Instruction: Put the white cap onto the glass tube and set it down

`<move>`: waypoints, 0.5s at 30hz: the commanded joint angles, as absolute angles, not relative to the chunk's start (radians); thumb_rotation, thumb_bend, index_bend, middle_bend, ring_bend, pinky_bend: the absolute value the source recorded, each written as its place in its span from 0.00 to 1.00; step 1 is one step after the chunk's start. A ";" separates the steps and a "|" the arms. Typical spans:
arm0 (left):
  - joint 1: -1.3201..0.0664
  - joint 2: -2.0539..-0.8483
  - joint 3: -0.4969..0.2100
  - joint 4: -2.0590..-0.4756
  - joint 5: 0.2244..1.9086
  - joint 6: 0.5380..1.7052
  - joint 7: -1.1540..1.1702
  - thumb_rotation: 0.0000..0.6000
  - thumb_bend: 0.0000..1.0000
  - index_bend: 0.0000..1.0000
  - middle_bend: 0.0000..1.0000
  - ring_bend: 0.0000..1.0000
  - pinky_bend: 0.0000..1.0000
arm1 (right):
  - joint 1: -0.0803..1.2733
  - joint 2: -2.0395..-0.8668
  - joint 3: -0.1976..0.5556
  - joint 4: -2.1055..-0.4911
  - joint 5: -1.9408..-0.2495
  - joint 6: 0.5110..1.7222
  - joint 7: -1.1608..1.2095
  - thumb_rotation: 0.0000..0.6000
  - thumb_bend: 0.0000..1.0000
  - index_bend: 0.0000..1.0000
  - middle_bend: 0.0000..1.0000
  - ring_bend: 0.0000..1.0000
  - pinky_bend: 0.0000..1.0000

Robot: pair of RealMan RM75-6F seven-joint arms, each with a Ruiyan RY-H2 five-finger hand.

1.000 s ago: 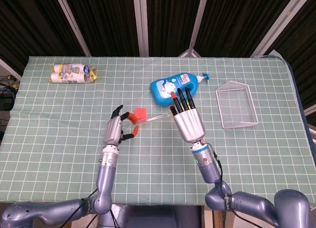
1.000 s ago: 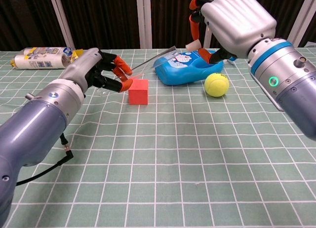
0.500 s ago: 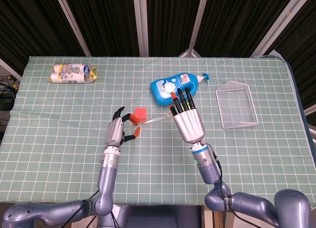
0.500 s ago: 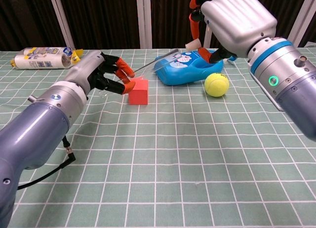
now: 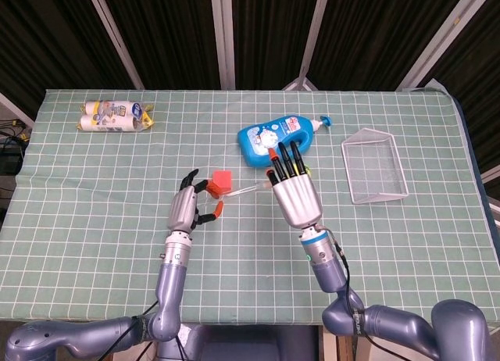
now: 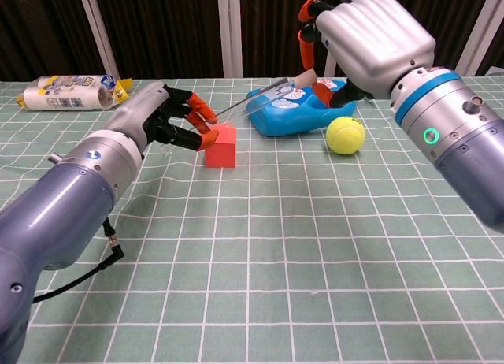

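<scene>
The left hand (image 6: 161,116) pinches the glass tube (image 6: 250,102), tilted above the red block (image 6: 221,146); the right hand (image 6: 366,37) pinches the white cap (image 6: 305,79) at the tube's raised end.

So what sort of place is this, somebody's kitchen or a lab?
Most likely a robot test bench in a lab, not a kitchen. The table wears a green gridded mat, dark curtains on metal frames close it in, and the items are mismatched practice props: a tennis ball, a red block, a blue bottle.

Red cube (image 6: 221,146), tennis ball (image 6: 345,135), blue bottle (image 5: 275,137).
</scene>
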State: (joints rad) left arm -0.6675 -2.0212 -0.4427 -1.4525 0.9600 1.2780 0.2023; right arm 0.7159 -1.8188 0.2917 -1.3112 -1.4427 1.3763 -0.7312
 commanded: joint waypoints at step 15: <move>-0.671 -2.040 -0.434 -1.447 0.962 1.275 0.207 1.00 0.62 0.55 0.50 0.06 0.00 | 0.716 -1.821 0.290 -1.307 -1.442 1.383 -0.725 1.00 0.44 0.59 0.19 0.03 0.00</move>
State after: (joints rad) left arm -0.6713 -2.0400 -0.4344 -1.4472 0.9621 1.2745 0.2069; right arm 0.7159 -1.8212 0.2903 -1.3073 -1.4424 1.3832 -0.7252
